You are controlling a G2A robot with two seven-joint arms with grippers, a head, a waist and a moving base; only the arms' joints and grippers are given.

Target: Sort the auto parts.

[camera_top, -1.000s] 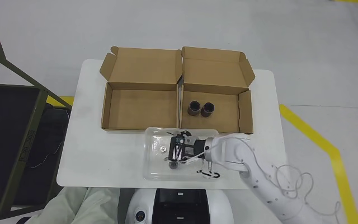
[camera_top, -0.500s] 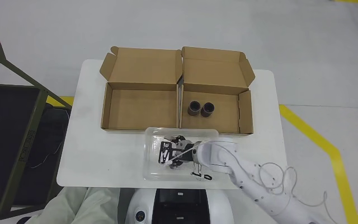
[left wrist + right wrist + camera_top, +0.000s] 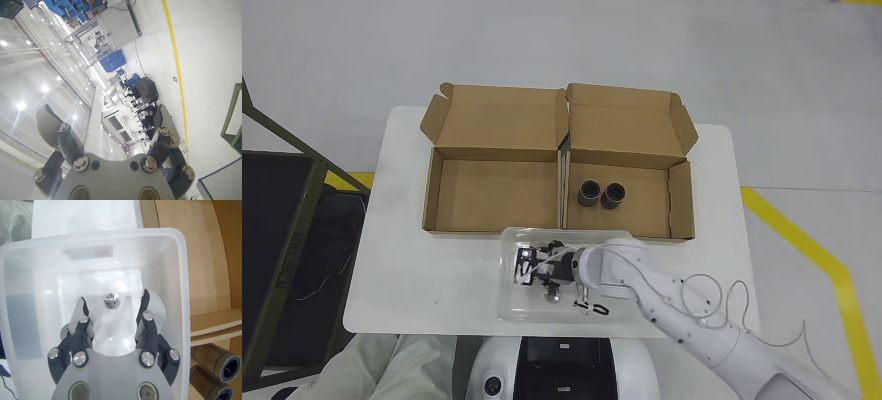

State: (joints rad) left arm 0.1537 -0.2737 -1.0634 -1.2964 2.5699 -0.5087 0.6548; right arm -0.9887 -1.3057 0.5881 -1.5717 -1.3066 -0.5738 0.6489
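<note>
The right gripper sits inside the clear plastic bin, which stands at the near edge of the white table. Its jaws are spread apart and grasp nothing. A small round silver part lies on the bin floor just ahead of the fingertips, between them but touching neither. Something metallic shows behind one finger; it may be a second part, but it is too hidden to tell.

Beyond the bin stand two open cardboard boxes, side by side and touching. The right cardboard box holds two dark cylinders (standing next to each other toward its left side). The left cardboard box stands beside it.

The left gripper points out into the room, away from the table, its fingers wide apart with nothing between them.
</note>
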